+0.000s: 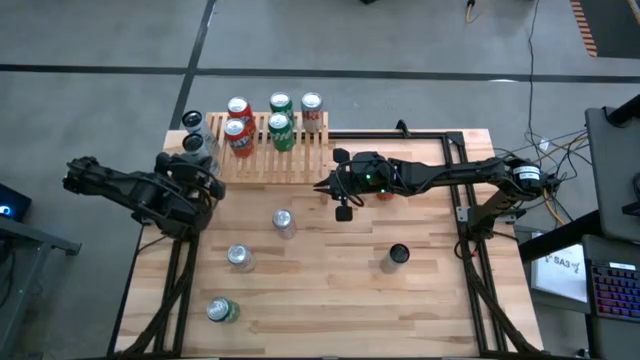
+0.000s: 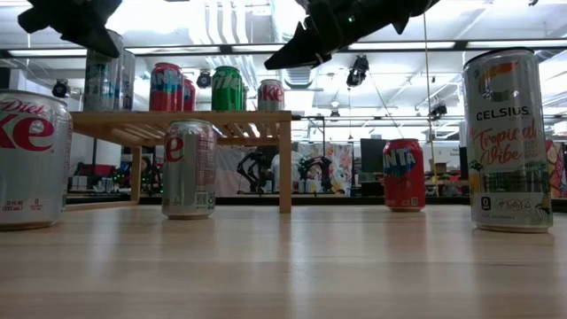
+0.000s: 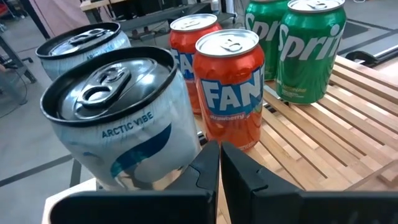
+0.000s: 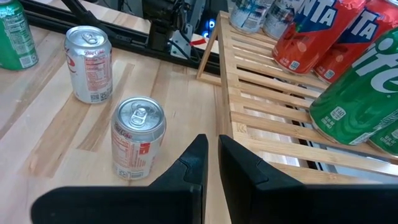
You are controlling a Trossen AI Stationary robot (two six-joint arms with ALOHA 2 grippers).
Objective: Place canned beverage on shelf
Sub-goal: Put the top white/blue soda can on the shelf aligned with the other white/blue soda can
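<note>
At the nine o'clock side of the tabletop (image 1: 330,290), seen from above, the left hand (image 1: 205,180) hangs just off the left end of the shelf (image 1: 285,160), its fingers pressed together with nothing between them. Two pale silver-blue cans stand at that end; the nearer one (image 3: 121,124), lettered ARCTIC VIBE, tilts in the left wrist view, and its base is hidden behind the dark fingers (image 3: 208,168). The shelf sits toward twelve o'clock, its long axis running left to right across the tabletop, its slats running from twelve to six o'clock. On it, left to right, stand two red Fanta cans (image 1: 238,130), two green Sprite cans (image 1: 281,122) and a red-and-silver can (image 1: 311,112), all upright with tabs up. From the low view the shelf's back row is partly covered by the front cans.

At the shelf's right front corner the right hand (image 1: 325,188) is held above the tabletop, fingers closed and empty. Off the shelf, a silver can (image 1: 284,222) stands near the middle, another silver can (image 1: 240,258) at about seven o'clock from it, a green can (image 1: 222,311) near the six o'clock edge, and a dark-topped can (image 1: 396,257) to the right. A red can near three o'clock of the right hand is mostly hidden under the arm.
</note>
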